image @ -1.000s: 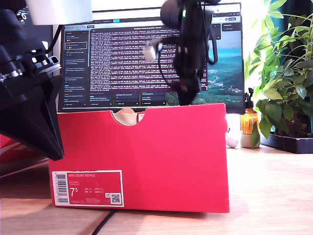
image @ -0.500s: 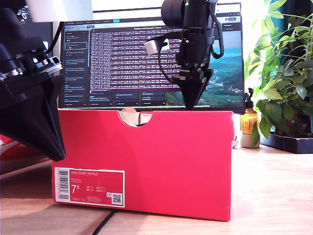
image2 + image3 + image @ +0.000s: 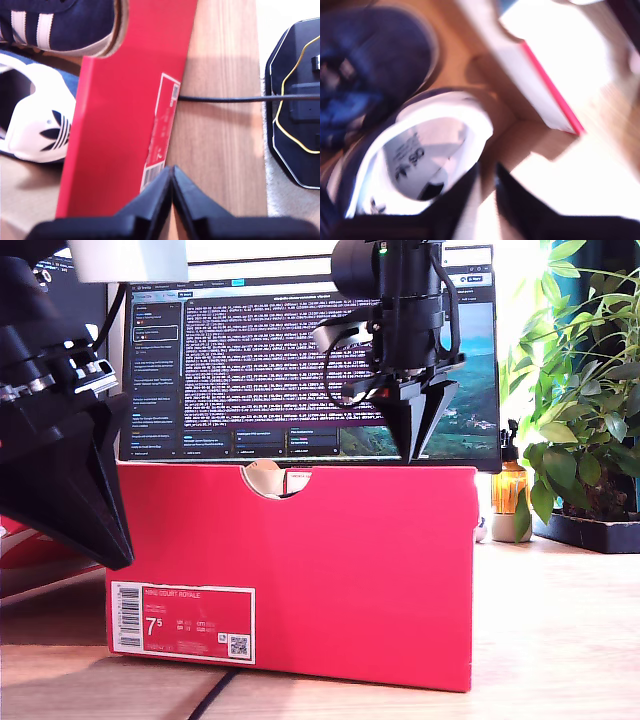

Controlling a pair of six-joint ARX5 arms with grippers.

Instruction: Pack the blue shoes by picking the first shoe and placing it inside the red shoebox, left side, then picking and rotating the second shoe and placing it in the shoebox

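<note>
The red shoebox (image 3: 300, 570) stands on the wooden table with its size label facing the exterior view. Both blue shoes lie inside it. The first wrist view shows one striped shoe (image 3: 65, 22) and the white heel tab of the other (image 3: 40, 125), beside the box's red wall (image 3: 115, 125). My second gripper (image 3: 415, 452) hangs just above the box's rim towards the exterior view's right, its fingers slightly apart and empty. In its own view it (image 3: 487, 172) hovers over a shoe's white-lined opening (image 3: 420, 145), next to the other navy shoe (image 3: 375, 55). My first gripper (image 3: 172, 175) is shut and empty over the box's label side, large at the exterior view's left (image 3: 112, 545).
A monitor (image 3: 260, 360) stands behind the box. A plant (image 3: 580, 390) and an amber bottle (image 3: 508, 485) are at the exterior view's right. A red lid (image 3: 30, 550) lies at that view's left. A black cable (image 3: 225, 98) runs over the table to a black base (image 3: 295, 100).
The box's rim, tilted earlier, has settled level. My second gripper has lifted slightly above the rim and its jaws have parted. The first arm has not moved.
</note>
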